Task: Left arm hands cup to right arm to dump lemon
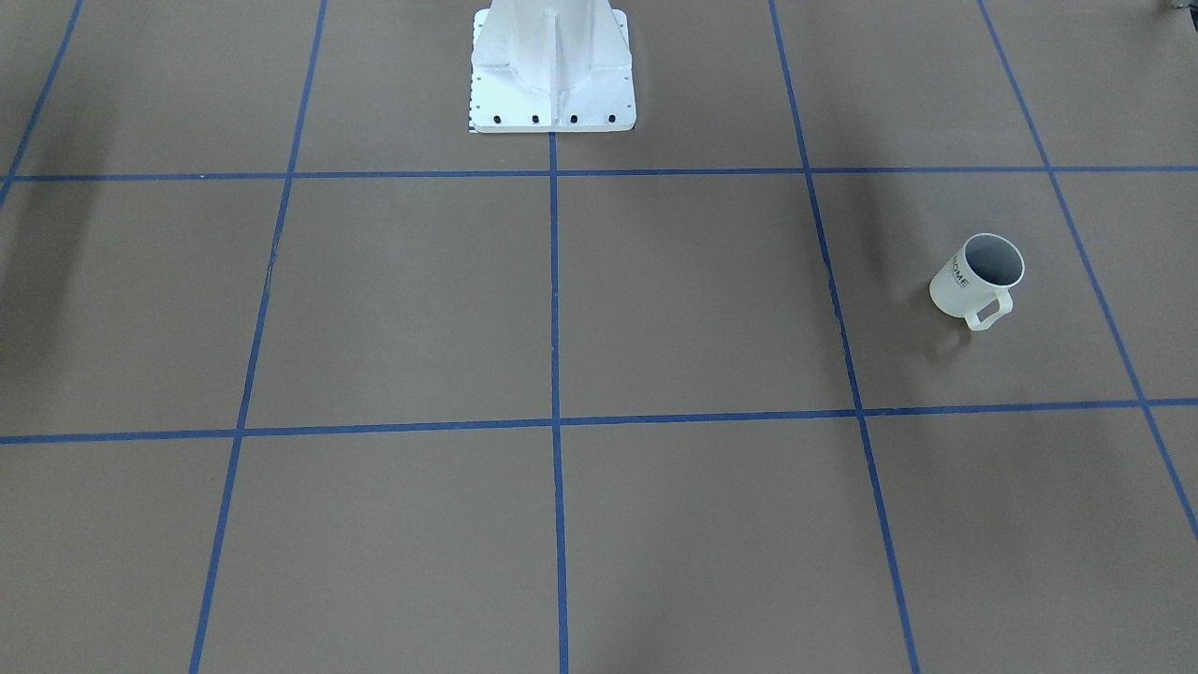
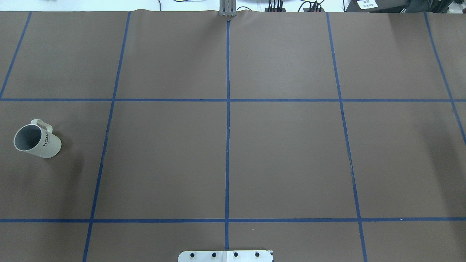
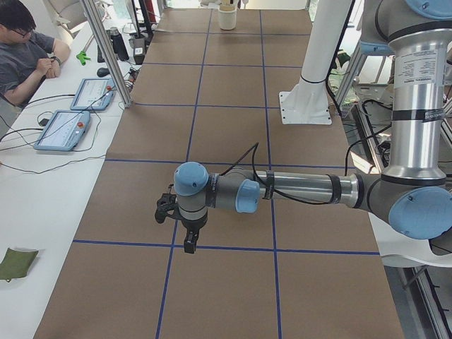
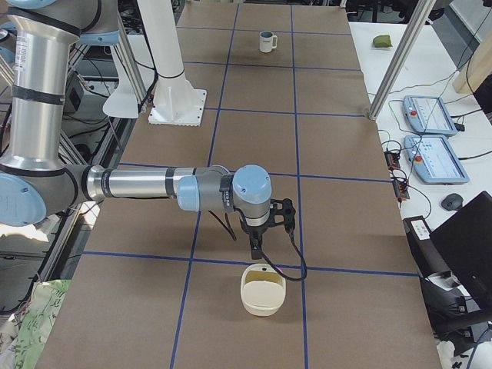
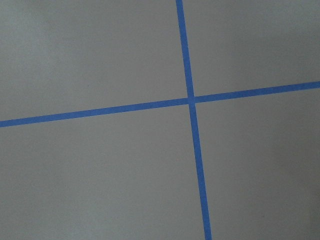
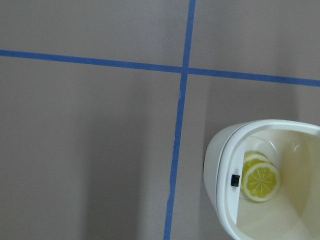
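Brown taped table (image 2: 284, 153): cup (image 2: 38, 141) upright L end; lemon (image 6: 260, 181) in cream tub (image 4: 262, 307); R hand (image 4: 256, 250), L hand (image 3: 189, 244) opening unclear.

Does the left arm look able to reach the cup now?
Probably yes. The cup stands upright and alone on the robot's left side of the table, nothing beside or over it. The left gripper hangs above the table; its wrist view shows only tape, not the cup.
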Controlling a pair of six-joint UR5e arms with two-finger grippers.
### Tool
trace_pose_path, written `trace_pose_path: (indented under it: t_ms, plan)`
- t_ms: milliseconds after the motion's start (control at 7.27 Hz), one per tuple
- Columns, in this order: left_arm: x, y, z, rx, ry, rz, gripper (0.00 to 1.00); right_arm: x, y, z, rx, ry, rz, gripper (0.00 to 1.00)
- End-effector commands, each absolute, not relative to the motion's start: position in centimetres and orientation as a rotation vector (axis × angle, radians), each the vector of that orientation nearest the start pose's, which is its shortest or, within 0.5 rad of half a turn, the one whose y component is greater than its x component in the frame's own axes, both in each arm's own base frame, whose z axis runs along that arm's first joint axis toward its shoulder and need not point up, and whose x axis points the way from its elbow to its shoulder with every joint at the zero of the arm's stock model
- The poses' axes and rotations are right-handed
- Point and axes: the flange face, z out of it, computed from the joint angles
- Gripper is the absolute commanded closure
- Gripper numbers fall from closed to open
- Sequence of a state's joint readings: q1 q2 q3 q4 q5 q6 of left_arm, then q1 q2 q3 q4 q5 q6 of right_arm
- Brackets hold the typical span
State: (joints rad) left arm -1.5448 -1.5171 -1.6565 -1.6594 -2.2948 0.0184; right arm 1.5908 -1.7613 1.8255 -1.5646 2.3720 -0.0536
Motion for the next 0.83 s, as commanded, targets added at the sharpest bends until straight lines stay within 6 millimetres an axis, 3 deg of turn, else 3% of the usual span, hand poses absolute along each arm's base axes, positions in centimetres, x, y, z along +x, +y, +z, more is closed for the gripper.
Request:
trace_pose_path:
  t_ms: [0,688]
  plan:
    - [-5.5,-47.8,63.8,0.107,0.724,0.083,0.0,7.0,-41.4,61.7,0.096,-0.796,-0.06,0.0]
    - [-5.5,-47.8,64.2,0.077,0.723,0.02,0.0,7.3,-40.9,62.9,0.054,-0.763,-0.012,0.0]
